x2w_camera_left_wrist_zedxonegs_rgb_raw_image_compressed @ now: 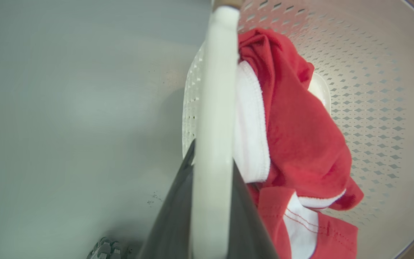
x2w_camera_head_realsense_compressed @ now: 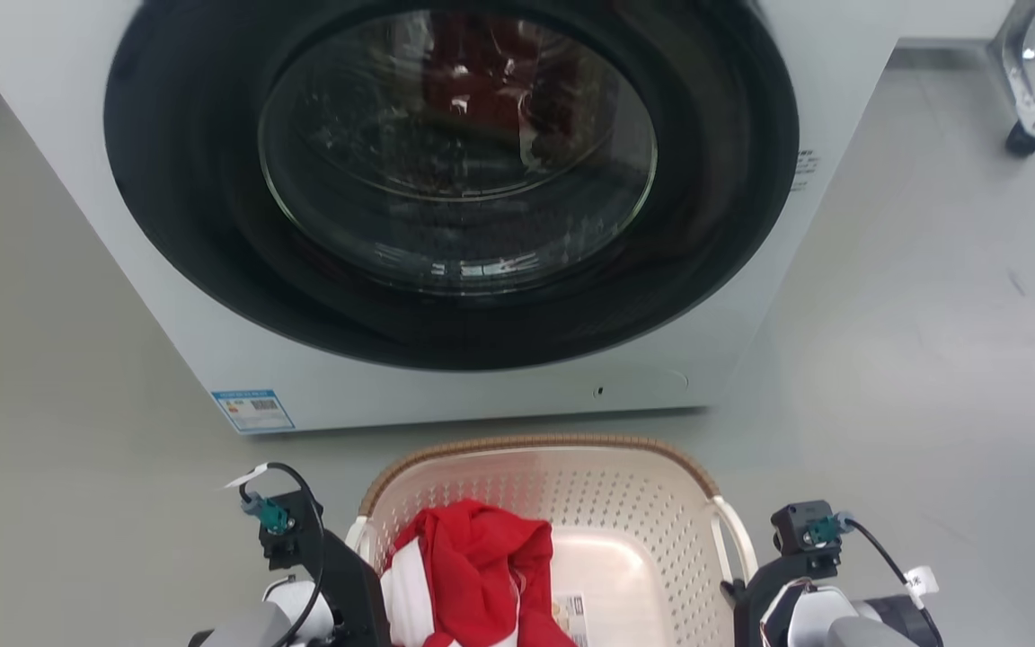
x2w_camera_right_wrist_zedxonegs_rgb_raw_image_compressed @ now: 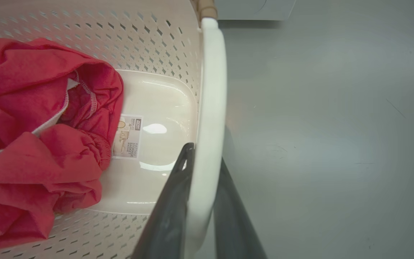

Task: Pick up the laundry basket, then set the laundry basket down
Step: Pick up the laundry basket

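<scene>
The laundry basket (x2w_camera_head_realsense_compressed: 634, 503) is just before the washer (x2w_camera_head_realsense_compressed: 446, 400), with a red-and-white garment (x2w_camera_head_realsense_compressed: 473, 566) heaped in its left half. The left gripper (x2w_camera_left_wrist_zedxonegs_rgb_raw_image_compressed: 212, 158) clamps the left handle (x2w_camera_left_wrist_zedxonegs_rgb_raw_image_compressed: 216, 90), and the right gripper (x2w_camera_right_wrist_zedxonegs_rgb_raw_image_compressed: 207, 154) clamps the right handle (x2w_camera_right_wrist_zedxonegs_rgb_raw_image_compressed: 212, 90). The right wrist view adds a label (x2w_camera_right_wrist_zedxonegs_rgb_raw_image_compressed: 128, 136) on the basket's bare bottom.

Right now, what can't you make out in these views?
Near end of the basket: cut off by head view's bottom edge.
Underside of the basket: hidden by its own walls; lifted or resting, cannot tell.
Print on the label: too small, right wrist view.
Load inside the washer: glare on door glass, head view.
</scene>
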### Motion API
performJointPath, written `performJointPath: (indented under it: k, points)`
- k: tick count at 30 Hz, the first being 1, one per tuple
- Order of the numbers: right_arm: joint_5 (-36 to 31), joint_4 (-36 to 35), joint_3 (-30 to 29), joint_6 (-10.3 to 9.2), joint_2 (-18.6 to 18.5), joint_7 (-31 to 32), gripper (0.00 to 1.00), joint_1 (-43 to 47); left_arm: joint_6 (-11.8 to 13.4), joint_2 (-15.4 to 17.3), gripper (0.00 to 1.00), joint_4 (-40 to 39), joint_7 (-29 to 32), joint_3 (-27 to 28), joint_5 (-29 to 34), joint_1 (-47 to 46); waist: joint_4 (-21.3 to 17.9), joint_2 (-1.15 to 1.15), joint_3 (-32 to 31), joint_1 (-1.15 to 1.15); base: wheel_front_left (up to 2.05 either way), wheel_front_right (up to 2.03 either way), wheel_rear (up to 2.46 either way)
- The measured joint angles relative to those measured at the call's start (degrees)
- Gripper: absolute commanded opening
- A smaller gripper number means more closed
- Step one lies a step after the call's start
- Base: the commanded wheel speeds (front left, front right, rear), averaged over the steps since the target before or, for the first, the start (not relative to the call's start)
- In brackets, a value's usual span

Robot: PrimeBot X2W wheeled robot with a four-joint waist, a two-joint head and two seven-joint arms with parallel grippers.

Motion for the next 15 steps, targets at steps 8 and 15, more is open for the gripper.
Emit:
performJointPath:
  k: [8, 15]
  points:
    - [2.43, -1.11, 1.12, 0.0, 0.02, 2.81, 0.0, 2.1, 0.0, 0.09, 0.0, 0.71, 1.41, -0.74, -0.56, 1.64, -0.01, 0.0, -3.9, 0.0, 0.0, 0.0, 0.0]
    - [4.81, -1.74, 1.6, -0.01, -0.05, 4.91, 0.0, 3.2, 0.1, 0.21, 0.0, 0.92, 2.92, -1.55, -2.07, 1.98, 0.14, 0.0, -6.42, 0.0, 0.0, 0.0, 0.0]
